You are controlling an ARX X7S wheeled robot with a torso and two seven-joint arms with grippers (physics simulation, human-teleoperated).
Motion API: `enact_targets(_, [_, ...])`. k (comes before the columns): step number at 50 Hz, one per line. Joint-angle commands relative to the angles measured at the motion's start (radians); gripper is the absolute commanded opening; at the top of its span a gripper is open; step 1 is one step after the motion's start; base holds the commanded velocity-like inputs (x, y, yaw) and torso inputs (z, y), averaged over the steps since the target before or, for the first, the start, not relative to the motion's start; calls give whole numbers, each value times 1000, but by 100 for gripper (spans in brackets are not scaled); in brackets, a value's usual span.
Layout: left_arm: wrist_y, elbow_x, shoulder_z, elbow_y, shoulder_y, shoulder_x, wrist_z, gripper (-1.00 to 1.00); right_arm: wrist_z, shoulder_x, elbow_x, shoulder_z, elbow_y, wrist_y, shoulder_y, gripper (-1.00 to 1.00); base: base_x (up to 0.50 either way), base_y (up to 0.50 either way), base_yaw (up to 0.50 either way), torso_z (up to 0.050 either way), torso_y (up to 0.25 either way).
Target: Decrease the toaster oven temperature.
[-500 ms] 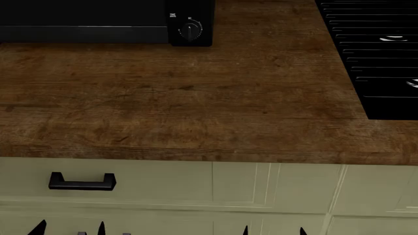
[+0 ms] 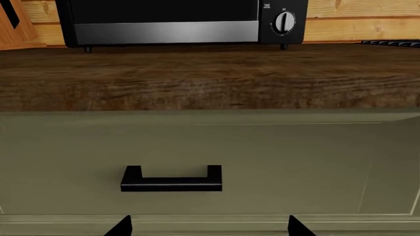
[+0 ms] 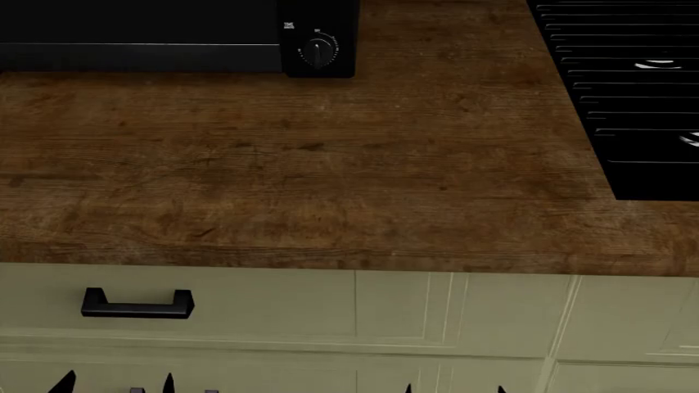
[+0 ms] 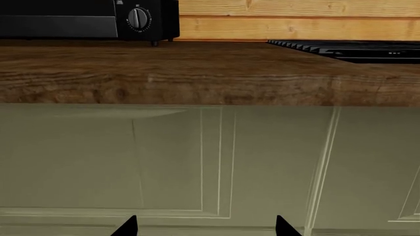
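Observation:
The black toaster oven [image 3: 164, 37] stands at the back left of the wooden counter, with one round knob [image 3: 317, 51] showing on its right-hand panel. It also shows in the left wrist view [image 2: 170, 19] with its knob [image 2: 284, 22], and in the right wrist view [image 4: 78, 17] with its knob [image 4: 137, 18]. My left gripper [image 3: 114, 383] [image 2: 206, 227] is open and empty, low in front of the drawer. My right gripper [image 3: 453, 388] [image 4: 204, 227] is open and empty, low in front of the cabinet front. Both are far below the oven.
A black ridged cooktop [image 3: 628, 90] fills the counter's right side. The wooden counter [image 3: 327, 180] overhangs pale green cabinet fronts [image 3: 459, 315]. A drawer with a black handle [image 3: 137, 304] [image 2: 172, 179] is right ahead of my left gripper. A wood-plank wall [image 4: 295, 19] stands behind.
Both grippers' fingertips have dropped slightly lower in the head view. Nothing else has moved.

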Motion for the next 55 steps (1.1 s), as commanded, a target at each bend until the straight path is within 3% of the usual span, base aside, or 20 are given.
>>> enact_targets(1, [-1,-6,27,12,5,-22,-27,100,20,19,14,-25,15,-10,1,100,0,0,0,0,0])
enact_targets(25, [-66,9,50,222,-48,-76,-74,100,76,77,-13,-54,-295,111,-4,100,0,0,0,0,0])
enact_targets(41, [-604,-89,50,566,-221,-117,-41,100,98,119,25,-24,-609,513,83,100,0,0,0,0,0])
enact_targets(55, [-787,-144,37,729,-320,-161,-17,100,106,150,51,1,-751,742,188,100,0,0,0,0,0])
